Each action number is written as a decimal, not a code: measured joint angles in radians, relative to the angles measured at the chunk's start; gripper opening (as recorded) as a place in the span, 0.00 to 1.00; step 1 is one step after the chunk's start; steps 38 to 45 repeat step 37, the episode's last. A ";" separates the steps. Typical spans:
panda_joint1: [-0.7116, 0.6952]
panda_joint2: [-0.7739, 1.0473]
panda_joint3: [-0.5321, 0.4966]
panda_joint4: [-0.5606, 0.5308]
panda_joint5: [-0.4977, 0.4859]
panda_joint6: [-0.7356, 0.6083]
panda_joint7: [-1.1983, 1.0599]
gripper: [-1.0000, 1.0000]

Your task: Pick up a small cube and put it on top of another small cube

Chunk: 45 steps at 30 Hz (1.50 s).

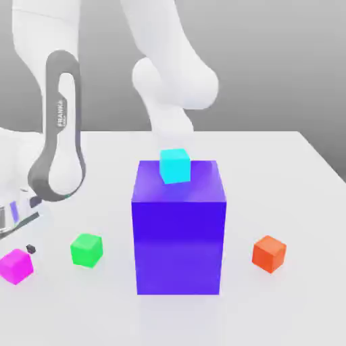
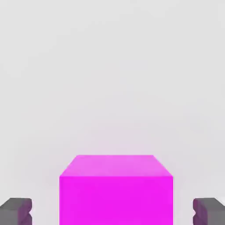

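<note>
White worktop [image 1: 297,203] under a grey backdrop, white arm descending toward the exterior view's left edge.

Landmark: large blue block [image 1: 178,226], upright near the worktop's centre.

Left to right in the exterior view:
- magenta cube [image 1: 16,265], well to the left of the blue block, on the worktop. End effector [image 2: 112,212] straddles it: in the hand view one dark fingertip [image 2: 16,211] stands on each side of the cube [image 2: 116,191], each with a visible gap to the cube face. Fingers spread, not touching the cube, nothing pinched.
- green cube [image 1: 86,249], left of the blue block, between it and the magenta cube, apart from both.
- cyan cube [image 1: 175,165], on top of the blue block, near the back edge of its top face.
- orange cube [image 1: 269,253], right of the blue block, apart from it, on the worktop.
</note>
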 joint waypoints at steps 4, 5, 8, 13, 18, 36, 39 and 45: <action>0.000 0.010 0.000 0.002 0.000 0.009 0.000 0.00; -0.001 -0.005 0.001 -0.001 0.000 -0.002 0.000 0.00; -0.003 -0.096 0.002 -0.019 -0.001 -0.074 0.002 0.00; 0.031 -0.262 0.005 -0.101 -0.016 -0.168 0.077 0.00; 0.083 -0.419 0.032 -0.233 -0.020 -0.200 0.211 0.00; 0.096 -0.403 0.085 -0.441 -0.033 0.039 0.417 1.00; 0.096 -0.403 0.085 -0.441 -0.033 0.039 0.417 1.00; 0.096 -0.403 0.085 -0.441 -0.033 0.039 0.417 1.00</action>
